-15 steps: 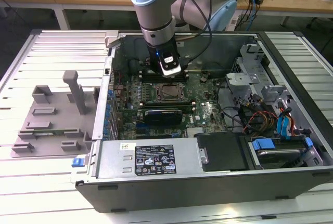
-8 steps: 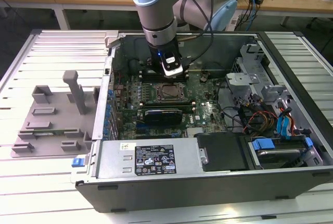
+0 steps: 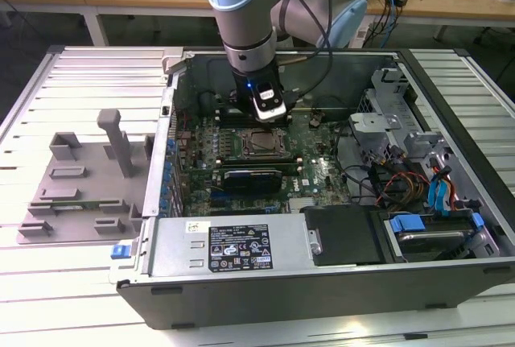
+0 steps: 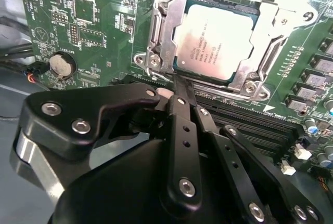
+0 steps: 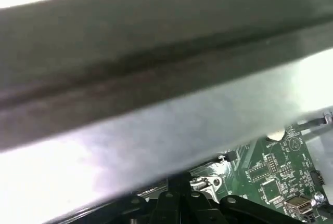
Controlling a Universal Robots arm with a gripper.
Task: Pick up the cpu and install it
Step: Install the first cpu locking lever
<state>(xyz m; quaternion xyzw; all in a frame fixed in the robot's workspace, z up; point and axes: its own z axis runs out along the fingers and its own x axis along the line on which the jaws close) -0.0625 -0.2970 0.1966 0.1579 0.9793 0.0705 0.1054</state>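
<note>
The cpu (image 4: 216,39), a flat square chip with a silver-white top, lies seated in the metal-framed motherboard socket (image 4: 161,37); the exterior view shows the cpu (image 3: 261,144) in the middle of the open computer case. My gripper (image 4: 180,84) hangs just off the socket's edge, its black fingers pressed together with nothing between them. In the exterior view the gripper (image 3: 264,120) sits directly behind the socket, under the blue-grey arm. The first wrist view shows the fingertips (image 5: 179,178) together above the green board.
The case wall (image 3: 165,162) rises at the exterior view's left, and a grey fixture tray (image 3: 80,178) lies beyond it. Memory slots (image 4: 260,125), a coin battery (image 4: 61,65), cables (image 3: 402,182) and a drive cage (image 3: 386,113) crowd the case. A grey metal panel (image 5: 156,78) lies close in the first wrist view.
</note>
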